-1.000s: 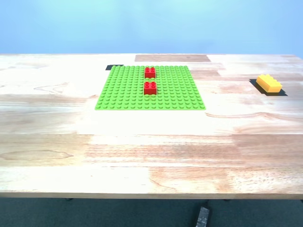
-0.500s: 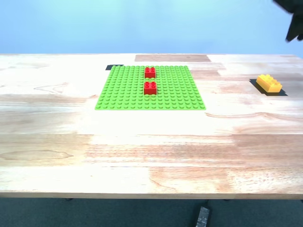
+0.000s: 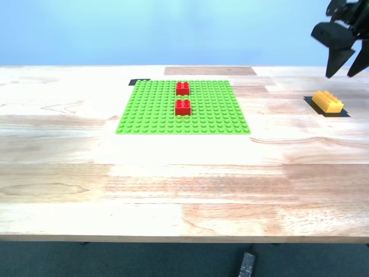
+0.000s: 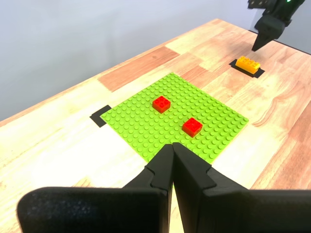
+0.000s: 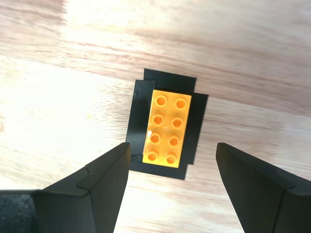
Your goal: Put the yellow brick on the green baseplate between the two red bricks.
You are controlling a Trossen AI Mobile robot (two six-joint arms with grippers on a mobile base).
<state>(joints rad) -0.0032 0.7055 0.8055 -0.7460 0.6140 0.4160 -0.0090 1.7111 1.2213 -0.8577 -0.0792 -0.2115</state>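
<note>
Presently, by item:
Yellow brick (image 3: 327, 101): lying flat on a black patch (image 5: 190, 128) on the table (image 3: 184, 184), far toward the exterior view's right, well apart from the baseplate; eight studs in two rows of four; touched by nothing.
Green baseplate (image 3: 150, 112): flat on the table, a black mark (image 4: 100, 115) showing at one far corner.
Two red bricks (image 3: 183, 88) (image 3: 183, 107): seated on the baseplate in one line, a short gap of bare studs between them.
Second gripper (image 5: 172, 167): hovering above the yellow brick, fingers (image 5: 104, 177) spread wide, holding nothing.
First gripper (image 4: 171, 167): raised near the baseplate's edge, fingers (image 4: 189, 174) pressed together, holding nothing.
Writing: none readable on bricks, plate or table.
</note>
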